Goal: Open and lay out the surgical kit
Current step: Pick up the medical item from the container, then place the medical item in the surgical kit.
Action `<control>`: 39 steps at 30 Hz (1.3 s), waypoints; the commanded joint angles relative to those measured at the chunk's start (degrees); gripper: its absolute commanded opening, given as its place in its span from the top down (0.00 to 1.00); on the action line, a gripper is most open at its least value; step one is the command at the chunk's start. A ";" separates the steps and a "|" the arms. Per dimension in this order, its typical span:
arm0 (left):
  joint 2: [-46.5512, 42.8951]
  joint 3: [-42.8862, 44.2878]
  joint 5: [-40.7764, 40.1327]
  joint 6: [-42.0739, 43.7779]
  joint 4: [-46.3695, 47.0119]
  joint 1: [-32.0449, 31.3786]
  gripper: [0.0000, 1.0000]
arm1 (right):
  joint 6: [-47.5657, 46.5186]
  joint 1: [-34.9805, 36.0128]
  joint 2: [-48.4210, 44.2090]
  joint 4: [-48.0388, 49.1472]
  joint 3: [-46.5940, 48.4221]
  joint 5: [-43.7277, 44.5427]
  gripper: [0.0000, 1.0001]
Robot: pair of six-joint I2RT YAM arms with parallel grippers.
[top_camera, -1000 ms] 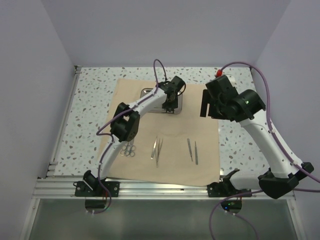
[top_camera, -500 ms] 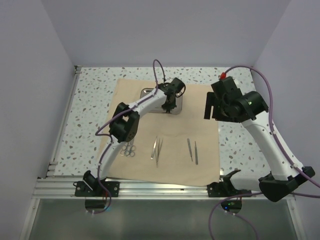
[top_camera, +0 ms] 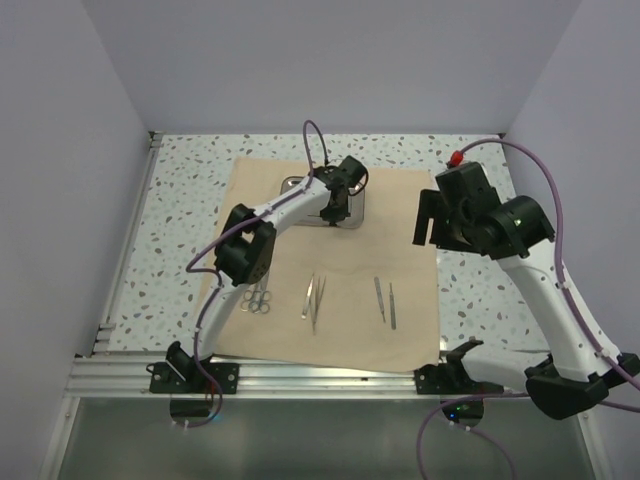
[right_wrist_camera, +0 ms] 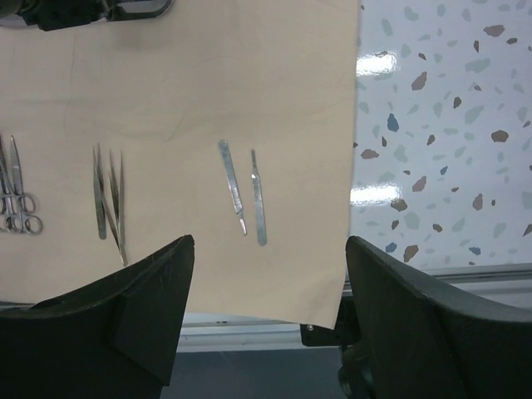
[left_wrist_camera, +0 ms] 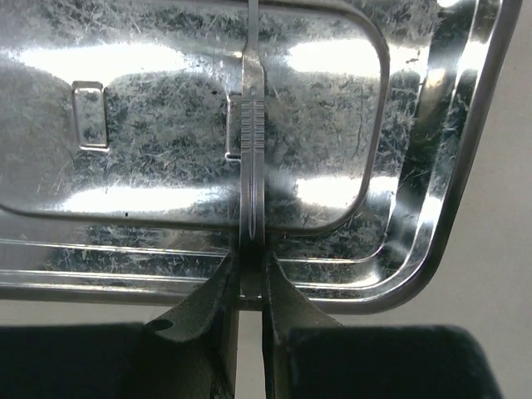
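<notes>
The tan cloth wrap (top_camera: 300, 180) lies spread flat on the speckled white desk (top_camera: 180, 200), with the small shiny rectangular steel tray (left_wrist_camera: 449, 208) sitting on its far part. From where I stand the left pincer (left_wrist_camera: 251, 270) reaches just over the tray's near rim, its dark fingers (left_wrist_camera: 218, 307) pressed together on the near end of a slim flat silver instrument with a ribbed handle (left_wrist_camera: 252, 125), which lies along the tray floor pointing away from the wrist; the right pincer (right_wrist_camera: 268, 245) hangs spread wide and empty above the cloth near its right edge, touching nothing. Nearer the arms, in a row on the cloth, lie the thin silver scissors (top_camera: 258, 298), the silver tweezers (top_camera: 314, 298) and two more slim silver handles (right_wrist_camera: 233, 187), each group apart from the next. The pinched instrument looks light and stiff, but it is polished steel on polished steel, so I judge it slippery and liable to swivel when held this close to its end; a hold further along the ribbed stretch would likely bite better; being so thin, it suits fingers closing on its two edges, as they seem to here. The cloth is soft and could ruck if the piece is dragged rather than lifted clear.
</notes>
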 commanded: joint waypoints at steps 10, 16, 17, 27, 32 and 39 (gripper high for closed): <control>-12.28 0.22 3.46 -4.50 -8.07 -1.40 1.00 | 1.33 -0.30 -3.52 -1.82 4.41 0.61 0.23; -19.67 -4.88 2.49 -9.59 -8.41 -5.70 1.00 | 1.85 -0.30 -4.31 -4.89 8.19 4.29 0.22; -20.38 -6.45 2.23 -10.74 -8.59 -6.85 1.00 | 1.94 -0.30 -4.31 -5.34 9.42 5.17 0.22; -21.98 -17.19 0.56 -29.55 -7.27 -28.80 1.00 | 3.35 -0.30 -7.82 -10.00 14.09 9.31 0.02; -17.58 -16.65 1.34 -33.16 -8.51 -32.43 1.00 | 4.49 -0.30 -11.77 -11.67 11.72 8.87 0.01; -16.26 -16.67 4.69 -32.46 -5.86 -33.14 0.28 | 5.19 -0.30 -15.38 -14.13 10.31 8.70 0.02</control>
